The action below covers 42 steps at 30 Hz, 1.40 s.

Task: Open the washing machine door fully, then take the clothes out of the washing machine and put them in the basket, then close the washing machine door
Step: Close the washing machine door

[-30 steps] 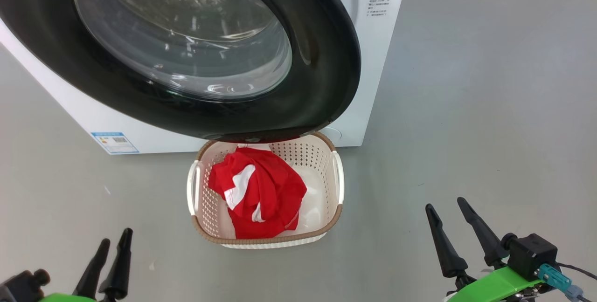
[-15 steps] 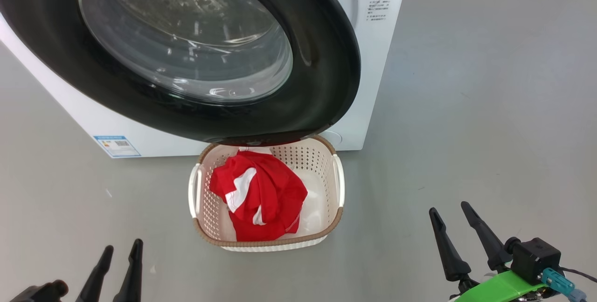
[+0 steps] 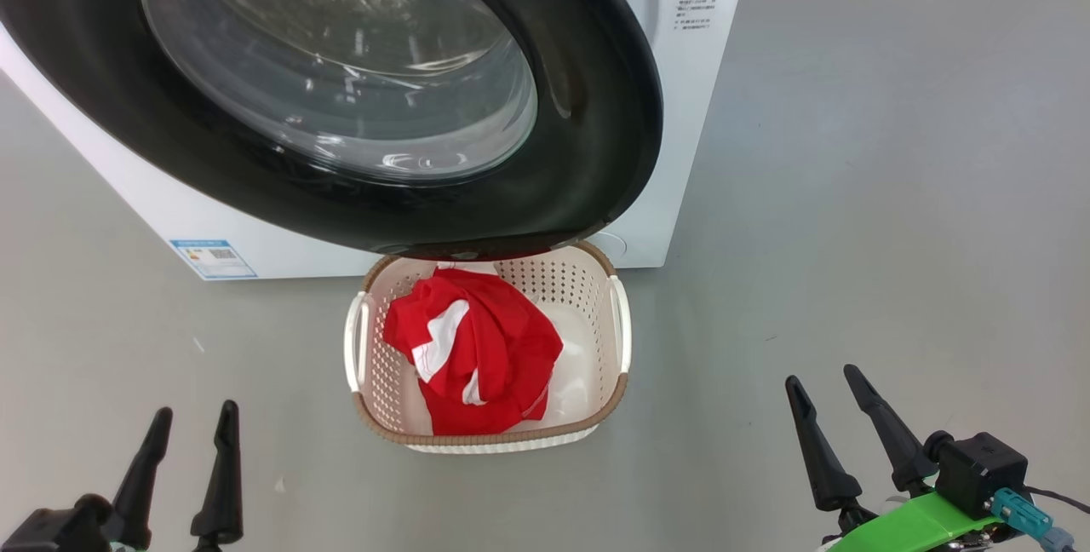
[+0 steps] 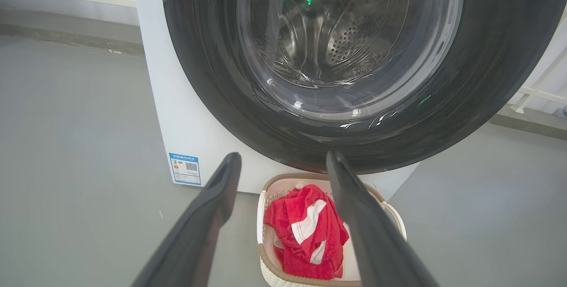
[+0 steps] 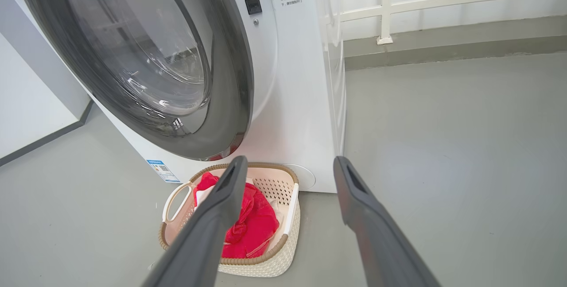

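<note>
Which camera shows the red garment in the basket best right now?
The head view: it looks down on the clothes, whole and unblocked inside the basket. The left wrist view shows them low in frame, a finger of the left gripper edging across. In the right wrist view, a finger of the right gripper covers part.

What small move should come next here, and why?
Probably raise the right tool toward the free right edge of the washing machine door to push it shut. The red clothes already lie in the basket, that tool is open and empty, and the door looks ajar, overhanging the basket.
</note>
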{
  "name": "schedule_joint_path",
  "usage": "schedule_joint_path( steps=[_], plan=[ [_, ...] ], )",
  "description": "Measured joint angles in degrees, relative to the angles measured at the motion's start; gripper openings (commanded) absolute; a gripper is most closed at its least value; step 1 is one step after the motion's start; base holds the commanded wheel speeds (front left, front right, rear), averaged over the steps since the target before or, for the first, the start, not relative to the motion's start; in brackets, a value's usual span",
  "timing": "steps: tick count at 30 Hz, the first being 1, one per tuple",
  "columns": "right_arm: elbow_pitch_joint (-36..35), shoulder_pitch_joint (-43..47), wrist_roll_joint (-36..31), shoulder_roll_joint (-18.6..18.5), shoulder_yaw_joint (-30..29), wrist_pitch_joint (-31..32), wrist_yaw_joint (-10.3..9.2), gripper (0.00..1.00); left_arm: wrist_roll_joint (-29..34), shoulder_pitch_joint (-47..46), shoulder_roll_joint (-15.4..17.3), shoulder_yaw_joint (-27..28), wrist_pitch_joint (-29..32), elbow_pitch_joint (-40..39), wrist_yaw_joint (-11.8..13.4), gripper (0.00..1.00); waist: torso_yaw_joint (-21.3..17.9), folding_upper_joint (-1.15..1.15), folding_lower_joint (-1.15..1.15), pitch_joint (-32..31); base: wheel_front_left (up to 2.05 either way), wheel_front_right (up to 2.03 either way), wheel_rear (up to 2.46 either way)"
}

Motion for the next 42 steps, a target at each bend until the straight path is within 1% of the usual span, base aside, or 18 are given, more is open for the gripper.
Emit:
schedule_joint_path(
  steps=[4,9,14,28,29,30,31,32,33,40,42],
  plan=[
    [-0.1,0.0,0.0,0.0,0.0,0.0,0.00,1.00,3.7,0.7,-1.1,1.4,0.0,-1.3,0.0,1.00,-0.1,0.00,0.00,0.1,0.00,0.00,0.00],
    [-0.2,0.0,0.0,0.0,0.0,0.0,0.00,1.00,6.1,1.3,-2.9,3.3,0.0,-2.0,0.0,1.00,0.0,0.00,0.00,0.4,0.00,0.00,0.00],
    [-0.2,-0.1,0.0,0.0,-0.1,0.0,0.00,1.00,6.7,1.9,-4.3,3.7,0.0,-1.9,0.0,1.00,0.0,0.00,0.00,0.3,0.00,0.00,0.00],
    [-0.3,-0.2,0.0,0.2,0.1,0.0,0.00,1.00,7.1,1.9,-5.3,3.7,0.0,-1.9,0.0,1.00,1.4,0.00,0.00,0.0,0.00,0.00,0.00],
    [-0.3,-0.2,0.0,0.3,0.1,0.0,0.00,0.93,7.1,1.9,-5.4,3.7,0.0,-1.9,0.0,1.00,1.6,0.00,0.00,0.0,0.00,0.00,0.00],
    [-0.2,-0.3,0.0,0.3,0.2,0.0,0.00,0.55,7.1,1.9,-5.5,3.7,0.0,-1.9,0.0,1.00,1.8,0.00,0.00,-0.1,0.00,0.00,0.00],
    [-0.2,-0.5,0.0,0.3,0.4,0.0,0.00,0.39,7.1,1.9,-5.6,3.6,0.0,-1.9,0.0,1.00,2.0,0.00,0.00,-0.1,0.00,0.00,0.00],
    [-0.2,-1.0,0.0,0.3,0.6,0.0,0.00,0.10,7.1,1.9,-5.9,3.7,0.0,-1.9,0.0,1.00,2.2,0.00,0.00,-0.2,0.00,0.00,0.00],
    [-0.2,-1.7,0.0,0.3,0.8,0.0,0.00,0.00,7.1,1.9,-6.1,3.6,0.0,-1.9,0.0,1.00,2.4,0.00,0.00,-0.2,0.00,0.00,0.00],
    [0.3,-7.4,0.0,0.2,3.5,0.0,0.00,0.00,7.1,1.9,-6.4,2.9,0.0,-1.9,0.0,1.00,3.9,0.00,0.00,-0.2,0.00,0.00,0.00],
    [0.7,-10.5,0.1,0.2,4.6,0.0,0.00,0.00,7.1,1.9,-6.8,2.3,0.0,-1.9,0.0,1.00,4.8,0.00,0.00,-0.1,0.00,0.00,0.00]
  ],
)
